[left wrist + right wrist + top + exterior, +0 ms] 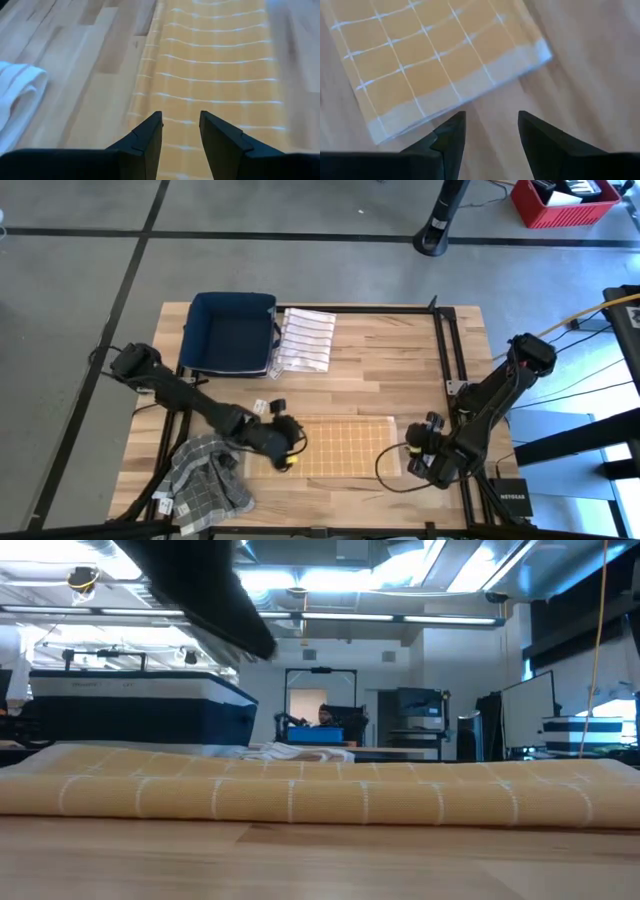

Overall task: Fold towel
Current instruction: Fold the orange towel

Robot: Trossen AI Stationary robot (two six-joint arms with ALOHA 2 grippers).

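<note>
- Wooden table (380, 370) carries everything, with grey floor around it and a red crate (563, 202) beyond its far side.
- Near the front edge lies the yellow towel (335, 446), folded into a long flat strip with a pale grid.
- Left gripper (288, 448) sits over the strip's left end; its wrist view shows the fingers (148, 136) parted a little, with the cloth under them and nothing clamped.
- Right gripper (413, 452) is just off the strip's right end; its fingers (451, 131) are spread over bare wood, the towel's corner just ahead.
- Dark blue bin (232, 332) stands at the far left, a striped white cloth (305, 340) beside it.
- Grey checked cloth (208, 484) is bunched at the front left corner.
- Across the table, the low view shows an office with ceiling lights and a person (325, 717) seated far off.
</note>
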